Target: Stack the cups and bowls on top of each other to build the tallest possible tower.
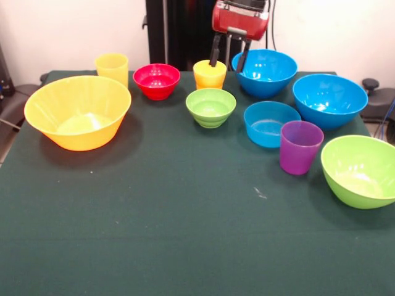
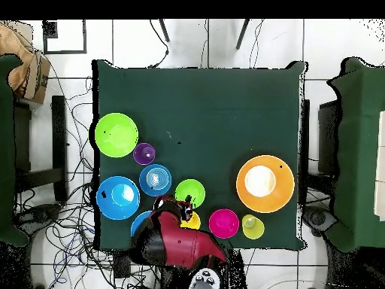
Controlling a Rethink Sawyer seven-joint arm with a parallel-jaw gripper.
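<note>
Green cloth table; white wall behind; jaws spread, both fingers higher than yellow cup.

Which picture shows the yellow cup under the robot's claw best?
The front view: the yellow cup stands in plain sight, with the open gripper at it, both fingers higher than its rim. Overhead, the arm hides part of the cup.
</note>
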